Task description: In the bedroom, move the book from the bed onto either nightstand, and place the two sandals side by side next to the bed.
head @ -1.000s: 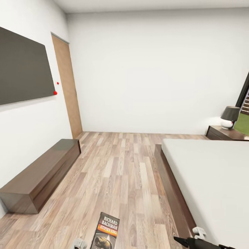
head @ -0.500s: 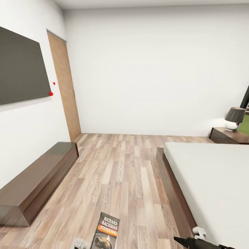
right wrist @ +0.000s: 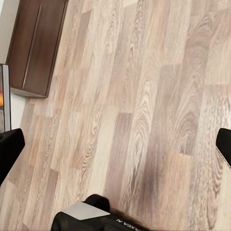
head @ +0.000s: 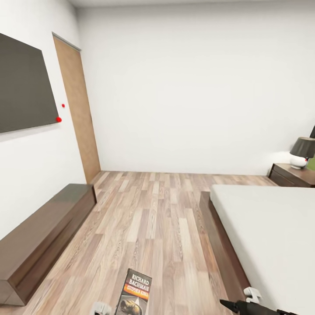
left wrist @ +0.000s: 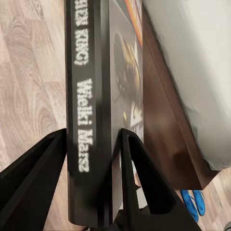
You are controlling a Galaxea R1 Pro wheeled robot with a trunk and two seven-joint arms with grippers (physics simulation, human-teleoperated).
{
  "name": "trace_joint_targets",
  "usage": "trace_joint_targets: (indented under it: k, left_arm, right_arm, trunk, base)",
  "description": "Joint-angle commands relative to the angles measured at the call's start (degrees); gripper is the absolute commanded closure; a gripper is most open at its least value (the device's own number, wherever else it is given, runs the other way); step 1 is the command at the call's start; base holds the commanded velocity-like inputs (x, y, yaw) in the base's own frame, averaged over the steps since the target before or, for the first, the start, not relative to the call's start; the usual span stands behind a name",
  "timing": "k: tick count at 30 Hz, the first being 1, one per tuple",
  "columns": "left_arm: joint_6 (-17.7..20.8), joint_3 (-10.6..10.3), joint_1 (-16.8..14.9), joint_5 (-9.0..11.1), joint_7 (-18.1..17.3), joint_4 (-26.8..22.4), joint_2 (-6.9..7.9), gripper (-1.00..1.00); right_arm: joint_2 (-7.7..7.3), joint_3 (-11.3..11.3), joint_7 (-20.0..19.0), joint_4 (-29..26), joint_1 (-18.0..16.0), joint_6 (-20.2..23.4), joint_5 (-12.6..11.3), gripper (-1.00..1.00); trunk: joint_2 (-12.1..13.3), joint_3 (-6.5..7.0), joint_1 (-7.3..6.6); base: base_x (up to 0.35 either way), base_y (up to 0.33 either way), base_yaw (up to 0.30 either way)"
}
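Note:
My left gripper point(left wrist: 91, 163) is shut on the book point(left wrist: 89, 96), its two black fingers point(left wrist: 36, 175) pressing either side of the dark spine. In the head view the book point(head: 136, 292) stands upright at the lower edge, showing white "Richard Bachman" lettering and an orange band. The bed point(head: 271, 236), with a grey mattress and dark frame, lies to the right. Beyond it is a nightstand point(head: 292, 175). The two blue sandals point(left wrist: 193, 202) lie on the floor by the bed frame's corner. My right gripper point(right wrist: 115, 147) hangs open over bare floor, near the bed's edge point(head: 245, 302).
A long low dark dresser point(head: 43, 236) runs along the left wall under a dark wall screen point(head: 22, 83). A wooden door point(head: 76, 109) stands in the far left corner. A grey-shaded lamp point(head: 303, 153) sits on the nightstand. Wood-plank floor stretches between dresser and bed.
The whole head picture has shifted: door and dresser slide left, nightstand and lamp slide right and down, so the camera has moved. Book and grippers keep their places in the picture.

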State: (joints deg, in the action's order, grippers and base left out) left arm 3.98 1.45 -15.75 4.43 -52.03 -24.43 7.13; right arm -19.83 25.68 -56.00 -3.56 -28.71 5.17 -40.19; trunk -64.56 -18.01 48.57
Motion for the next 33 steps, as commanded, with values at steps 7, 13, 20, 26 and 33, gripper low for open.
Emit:
trace_joint_targets:
  k: [7, 13, 20, 26, 33]
  left_arm:
    - [0.42, 0.13, -0.05, 0.46, -0.27, -0.01, -0.03, 1.0]
    - [0.42, 0.13, -0.02, 0.47, -0.27, 0.01, -0.08, 1.0]
    - [0.42, 0.16, -0.06, 0.49, -0.29, 0.07, -0.04, 1.0]
    - [0.42, 0.25, -0.05, 0.57, -0.51, 0.04, -0.02, 1.0]
    - [0.42, 0.51, -0.05, 0.62, -0.37, 0.08, 0.02, 1.0]
  right_arm:
    - [-0.03, 0.34, -0.16, -0.04, -0.03, 0.54, -0.59, -1.0]
    - [-0.03, 0.33, -0.16, -0.04, -0.03, 0.54, -0.59, -1.0]
    - [-0.03, 0.34, -0.09, 0.56, -0.03, 0.54, -0.59, -1.0]
    - [-0.03, 0.34, -0.09, 2.74, -0.03, 0.54, -0.59, -1.0]
    - [-0.03, 0.34, -0.14, 2.94, -0.03, 0.54, -0.59, -1.0]
  trunk:
    - [-0.04, -0.07, 0.04]
    - [-0.04, -0.07, 0.04]
    - [-0.04, -0.07, 0.04]
    - [-0.04, -0.07, 0.04]
    - [-0.04, -0.07, 0.04]
  base:
    - [0.328, 0.0, 0.0]
    - [0.328, 0.0, 0.0]
    - [0.328, 0.0, 0.0]
    - [0.328, 0.0, 0.0]
    - [0.328, 0.0, 0.0]
